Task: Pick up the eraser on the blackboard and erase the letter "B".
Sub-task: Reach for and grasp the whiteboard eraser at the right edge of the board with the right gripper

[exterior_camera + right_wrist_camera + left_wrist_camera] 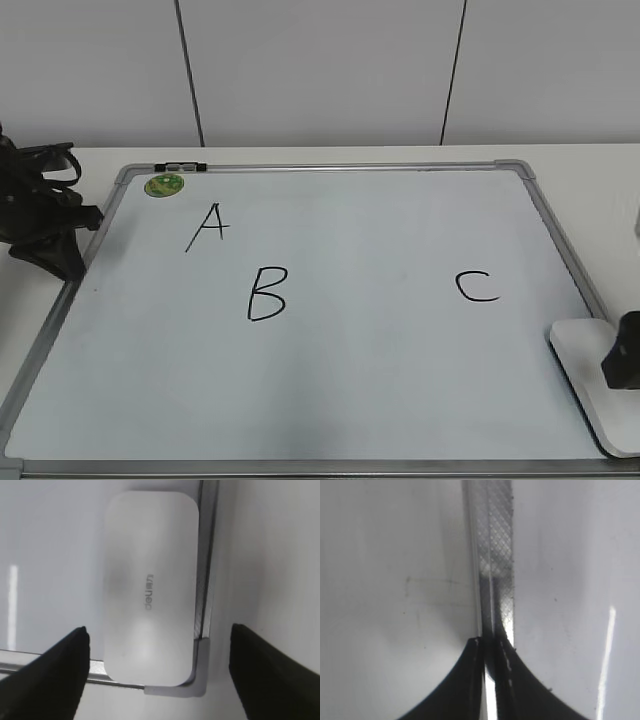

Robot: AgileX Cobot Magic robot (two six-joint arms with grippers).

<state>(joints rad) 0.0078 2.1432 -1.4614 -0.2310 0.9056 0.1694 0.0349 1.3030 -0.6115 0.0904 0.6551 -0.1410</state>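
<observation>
You had the worktop [330, 155] as the widest surface, pale and plain, and on it lay the blackboard [400, 370], a large white dry-erase board in a silver-grey frame with rounded grey corners, filling most of the exterior view. Three black marker letters sat on it: the letter "A" [208, 226] toward the far left, the letter "B" [267, 293] just below and to the right of it, whole and unsmudged, and the letter "C" [477, 286] well apart on the right. The eraser [590, 385] lay at the board's near right corner, flat, white top up; in the right wrist view the eraser [150, 587] showed its small grey lettering, with its long side against the frame and its end reaching the corner piece. Your right tool [160, 675] hung above that eraser with its fingers spread wide, one on each side and neither touching it; in the exterior view only a dark part of it showed at the eraser's right edge. Your left tool [492, 677] had its fingers pressed together with nothing between them, resting on the board's left frame rail. A round green magnet [164, 184] sat at the far left corner, and a small black clip [180, 166] lay on the frame just beyond it.
</observation>
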